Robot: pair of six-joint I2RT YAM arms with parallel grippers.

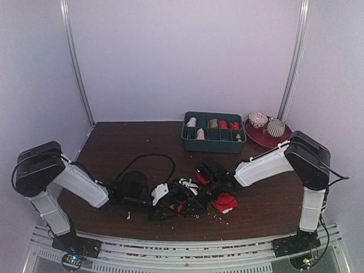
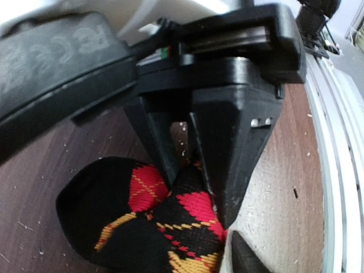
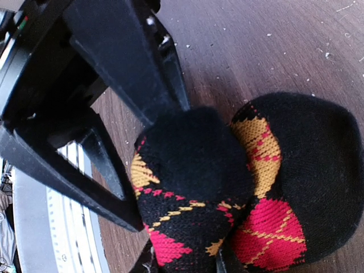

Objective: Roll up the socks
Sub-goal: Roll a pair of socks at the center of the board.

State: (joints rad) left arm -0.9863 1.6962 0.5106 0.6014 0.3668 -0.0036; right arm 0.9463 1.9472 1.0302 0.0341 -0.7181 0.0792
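Observation:
The black sock with orange-and-red argyle diamonds point(image 2: 142, 227) lies bunched on the brown table between both arms. In the left wrist view my right gripper pinches a fold of it between its fingers. My right gripper point(image 3: 159, 170) is shut on a rolled black lump of the same argyle sock point(image 3: 199, 165), with the rest of the fabric spreading to the right. From above, the left gripper point(image 1: 173, 206) and right gripper point(image 1: 203, 185) meet near the table's front middle. The plain red sock point(image 1: 226, 202) lies just right of them, free of both grippers.
A green compartment tray point(image 1: 213, 149) with small beige rolls stands at the back right. Beside it is a red plate point(image 1: 257, 136) bearing a patterned bowl and a striped ball. A black cable point(image 1: 151, 159) loops over the table's left middle. Crumbs dot the wood.

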